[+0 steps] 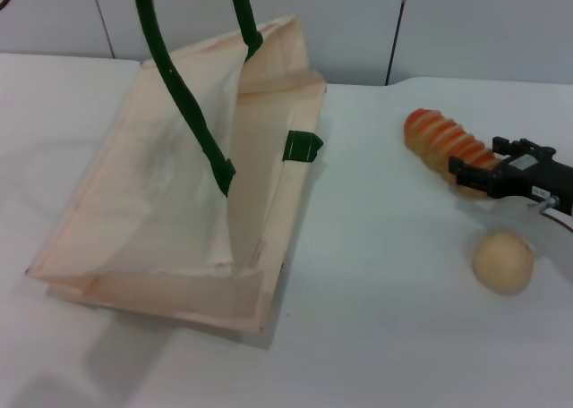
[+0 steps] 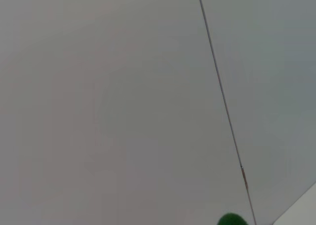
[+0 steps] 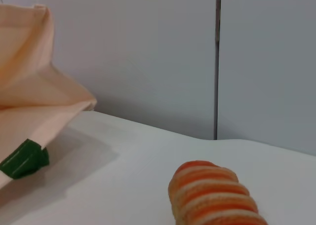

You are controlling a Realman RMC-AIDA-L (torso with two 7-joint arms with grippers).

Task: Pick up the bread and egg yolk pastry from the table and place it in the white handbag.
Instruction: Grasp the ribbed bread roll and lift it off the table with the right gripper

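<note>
Bread (image 1: 445,147) lies at 3 o'clock of white handbag (image 1: 179,211), right gripper (image 1: 479,177) over its near end w/ fingers apart for grasp; pastry (image 1: 503,260) nearer; handles held up, left gripper unseen.

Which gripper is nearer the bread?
Right. The right gripper sits at the bread, over its near end. The left gripper is out of view, up beyond the white handbag.

The bench (image 1: 376,274) is looked down on from the head view, the bread (image 3: 215,195) is seen close and low across the bench from the right wrist view, a view shared with the head view together with the white handbag (image 1: 170,202), while only wall is faced by the left wrist view.
</note>
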